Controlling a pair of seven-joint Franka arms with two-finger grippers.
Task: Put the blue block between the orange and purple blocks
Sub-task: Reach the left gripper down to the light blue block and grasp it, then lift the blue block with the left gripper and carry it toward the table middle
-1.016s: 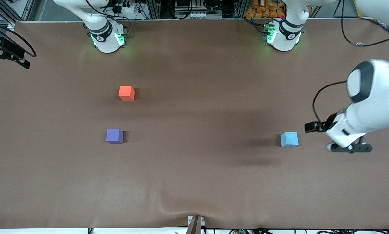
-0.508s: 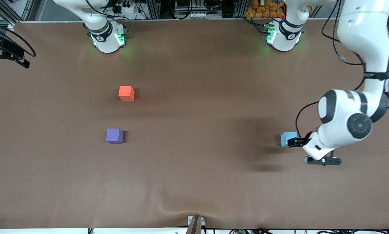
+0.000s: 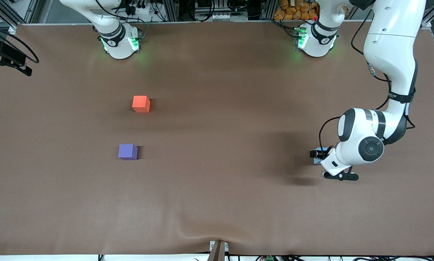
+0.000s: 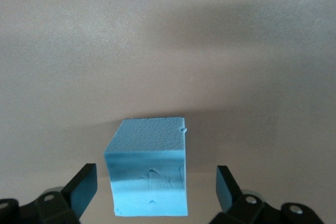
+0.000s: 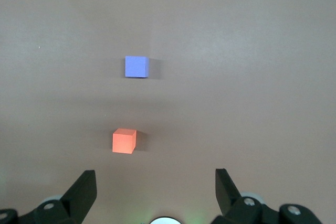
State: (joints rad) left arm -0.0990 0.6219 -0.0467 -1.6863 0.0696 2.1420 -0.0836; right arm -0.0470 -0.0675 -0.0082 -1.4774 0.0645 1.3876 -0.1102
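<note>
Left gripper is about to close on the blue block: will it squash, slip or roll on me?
The blue block has a grainy, dented face, so it is probably light foam that gives a little. That matte surface should hold against the left gripper. Flat-sided, it is unlikely to roll.

My table (image 3: 217,203) wears a brown cover, rumpled into a fold at its near edge. Along the top edge sit cables (image 3: 137,7) and orange packets (image 3: 296,11), possibly snacks; I can't tell.
</note>
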